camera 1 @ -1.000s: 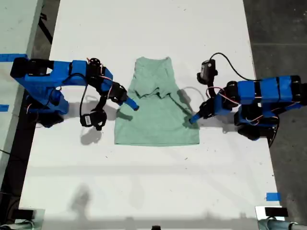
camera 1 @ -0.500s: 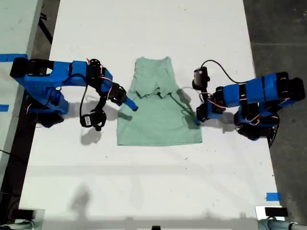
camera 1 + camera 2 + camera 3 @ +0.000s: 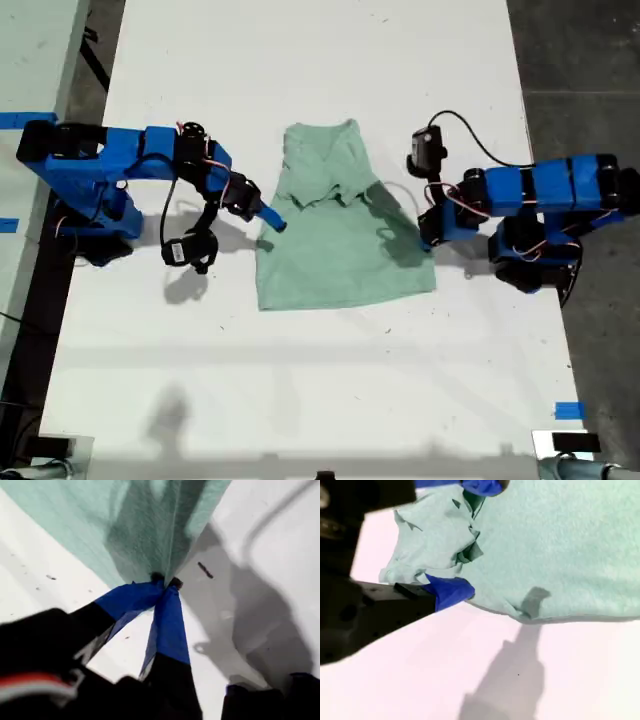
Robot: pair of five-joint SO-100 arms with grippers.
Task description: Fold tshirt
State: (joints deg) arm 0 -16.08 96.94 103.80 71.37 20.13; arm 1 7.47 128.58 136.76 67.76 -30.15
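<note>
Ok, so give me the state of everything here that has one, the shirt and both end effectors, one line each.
tshirt: lying on the table, partly folded, upper part bunched inward, one side edge pinched.
my first end effector: shut on the tshirt's edge, at the exterior view's right.
my second end effector: open, jaws above the tshirt's edge, at the exterior view's left.

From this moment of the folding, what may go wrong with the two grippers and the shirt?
1. My first gripper pinches only the very edge of the tshirt. A pull may slip it free, or drag the whole shirt, which lies skewed in the exterior view.
2. My second gripper is open above the tshirt's edge. Closing here would catch only air.
</note>
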